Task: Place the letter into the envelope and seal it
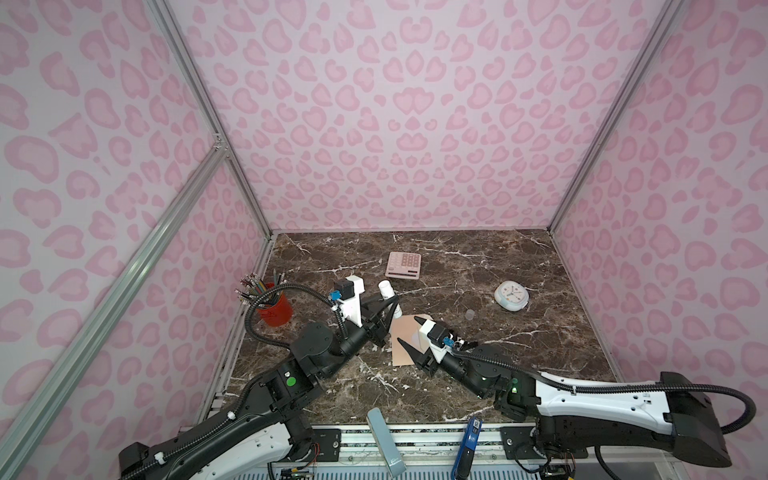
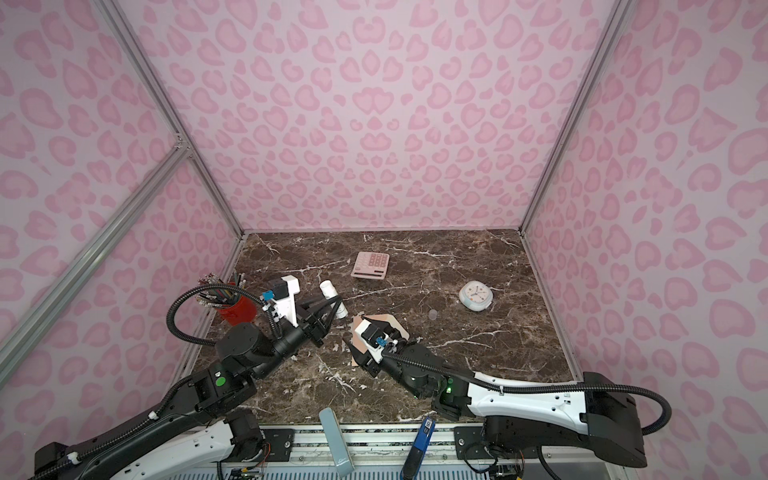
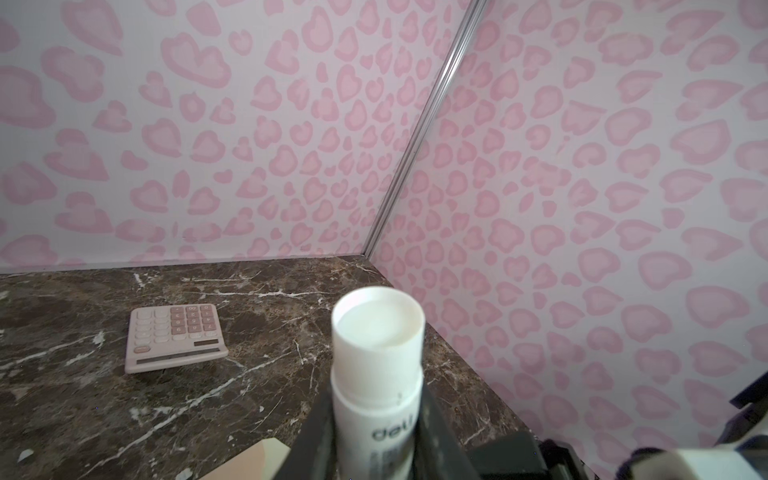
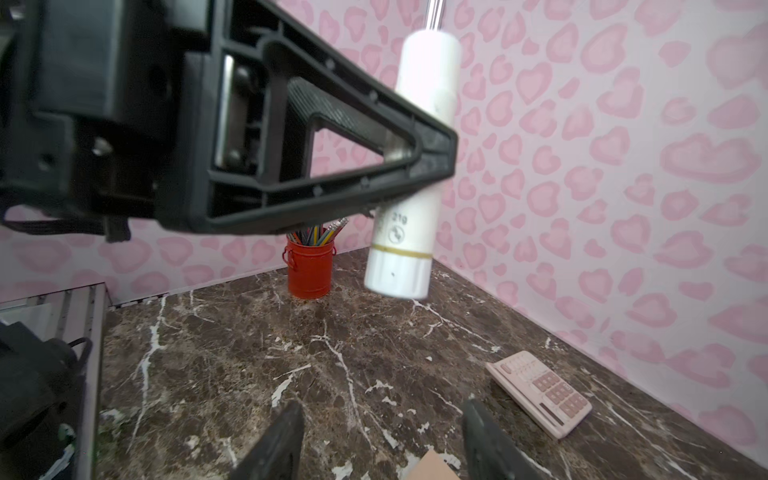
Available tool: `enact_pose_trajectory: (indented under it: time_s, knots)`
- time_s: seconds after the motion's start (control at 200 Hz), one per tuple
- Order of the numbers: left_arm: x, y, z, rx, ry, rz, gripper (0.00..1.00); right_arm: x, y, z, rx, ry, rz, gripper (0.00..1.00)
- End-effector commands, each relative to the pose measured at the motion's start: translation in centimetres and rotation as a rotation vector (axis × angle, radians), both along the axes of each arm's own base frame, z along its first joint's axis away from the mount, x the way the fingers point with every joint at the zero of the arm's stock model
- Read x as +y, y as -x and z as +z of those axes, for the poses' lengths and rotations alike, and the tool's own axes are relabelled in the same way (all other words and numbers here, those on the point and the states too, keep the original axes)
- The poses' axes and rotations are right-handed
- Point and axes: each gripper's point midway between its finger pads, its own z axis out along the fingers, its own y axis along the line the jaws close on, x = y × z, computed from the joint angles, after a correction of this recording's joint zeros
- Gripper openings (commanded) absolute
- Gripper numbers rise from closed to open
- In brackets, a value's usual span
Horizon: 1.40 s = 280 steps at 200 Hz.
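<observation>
Peach-tan paper envelope [image 1: 400, 329] lay flat on the brown veined marble tabletop [image 1: 498, 257], directly beneath the right gripper [image 1: 411, 334], whose jaws stood apart and empty. The left gripper [image 3: 376, 436] was clamped round a smooth white plastic glue stick [image 1: 386, 291], uncapped. The letter could not be made out. Gluing seemed the step in hand: the stick's open end should be turned onto the cream flap [image 3: 276, 451] and stroked lightly along its edge while the free jaws pinned the thin paper.
</observation>
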Motion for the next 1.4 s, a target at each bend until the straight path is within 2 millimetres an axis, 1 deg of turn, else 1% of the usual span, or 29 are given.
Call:
enact_pose_trajectory:
  time_s: [0.0, 0.09, 0.18, 0.365, 0.625, 0.755, 0.955, 1.135, 1.225, 1.32, 1.395]
  knots:
    - [1.0, -1.4, 1.8, -0.03, 0.072, 0.119, 0.05, -0.6, -1.5, 3.1, -0.097, -0.091, -0.12, 0.61]
    - [0.5, -1.7, 1.9, -0.02, 0.076, 0.131, 0.05, -0.4, -2.0, 3.3, -0.122, -0.106, -0.157, 0.63]
    - [0.1, -1.9, 2.1, -0.018, 0.085, 0.138, 0.05, 0.1, -2.5, 3.3, -0.13, -0.093, -0.17, 0.62]
    - [-0.8, -2.2, 2.1, -0.011, 0.094, 0.128, 0.05, 0.8, -3.4, 3.2, -0.138, -0.079, -0.203, 0.57]
    - [-1.2, -2.2, 2.0, -0.006, 0.095, 0.117, 0.05, 0.5, -4.4, 2.9, -0.132, -0.075, -0.271, 0.47]
    - [-1.2, -2.2, 1.9, -0.004, 0.091, 0.114, 0.05, 0.5, -4.5, 2.9, -0.133, -0.08, -0.28, 0.43]
    - [-1.6, -2.3, 1.5, 0.005, 0.08, 0.106, 0.05, 0.9, -4.5, 3.1, -0.137, -0.075, -0.275, 0.4]
    - [-1.9, -2.3, 1.4, 0.009, 0.073, 0.098, 0.05, 1.0, -4.6, 3.0, -0.139, -0.065, -0.275, 0.33]
    - [-1.8, -2.3, 1.4, 0.007, 0.073, 0.101, 0.05, 1.1, -4.6, 2.8, -0.136, -0.053, -0.277, 0.33]
    - [-1.7, -2.3, 1.4, 0.004, 0.069, 0.106, 0.05, 1.2, -4.7, 2.6, -0.133, -0.046, -0.275, 0.37]
    - [-1.6, -2.3, 1.5, 0.002, 0.067, 0.11, 0.05, 1.2, -4.8, 2.3, -0.126, -0.042, -0.278, 0.38]
